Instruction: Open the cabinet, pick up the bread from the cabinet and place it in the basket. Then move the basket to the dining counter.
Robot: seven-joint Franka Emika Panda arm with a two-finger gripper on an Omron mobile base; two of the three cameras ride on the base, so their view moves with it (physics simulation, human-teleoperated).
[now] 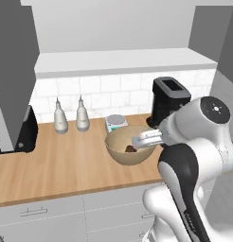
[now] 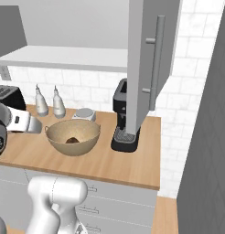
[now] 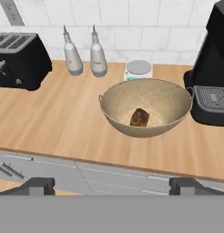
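arm: glossy white rounded shells | joints: black bands | round dark cap, small white marks | pincer: two small dark grey finger tips

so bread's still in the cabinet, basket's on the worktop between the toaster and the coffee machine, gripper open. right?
Not quite. The bread is not in the cabinet; it lies inside the basket, as the hand view shows. The rest holds: the basket sits on the worktop between the toaster and the coffee machine, and the gripper is open.
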